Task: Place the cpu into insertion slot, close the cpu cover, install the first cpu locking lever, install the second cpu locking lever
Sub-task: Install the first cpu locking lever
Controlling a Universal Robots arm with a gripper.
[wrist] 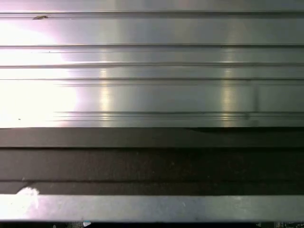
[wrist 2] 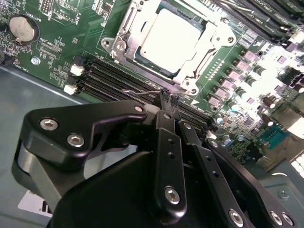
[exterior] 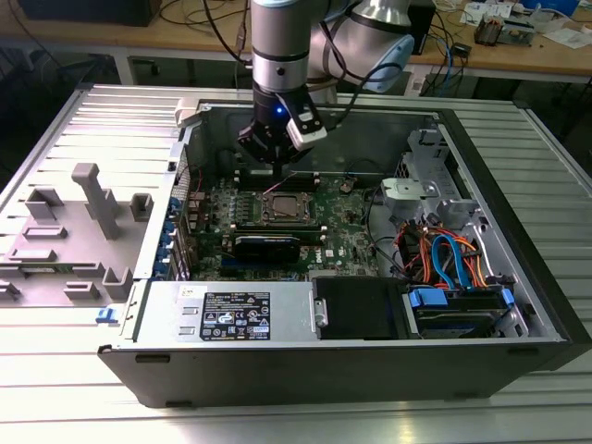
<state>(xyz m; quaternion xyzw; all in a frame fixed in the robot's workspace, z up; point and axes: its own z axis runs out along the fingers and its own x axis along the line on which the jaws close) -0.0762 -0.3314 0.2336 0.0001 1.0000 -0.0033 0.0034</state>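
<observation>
A ribbed aluminium table [exterior: 555, 139] carries an open computer case [exterior: 305, 370], which is laid on its side with the interior exposed. The arm [exterior: 280, 46] is lowered into the case from 12 o'clock in the exterior view. A grey moulded fixture [exterior: 92, 199] is set on the table at 9 o'clock from the case. A silver power supply [exterior: 231, 314] is seated along the case wall at 6 o'clock. The green motherboard [exterior: 351, 240] is mounted between the power supply and the wall at 12 o'clock.

The gripper [exterior: 275, 171] is held just above the board, at 12 o'clock from the insertion slot [exterior: 268, 218] and near its rim. In the second wrist view the gripper [wrist 2: 167, 97] is seen with its black fingers [wrist 2: 161, 118] drawn narrow, the tips almost meeting. A thin wire lever [wrist 2: 137, 91] is seen running up to the tips; whether it is pinched between them cannot be told.

The cpu [exterior: 286, 208] is seated in the slot near the middle of the board. In the second wrist view its bright white face [wrist 2: 171, 40] is framed by the cpu cover [wrist 2: 129, 28], which is laid down flat around it. Long black memory slots [wrist 2: 109, 76] are located between the socket and the fingertips.
</observation>
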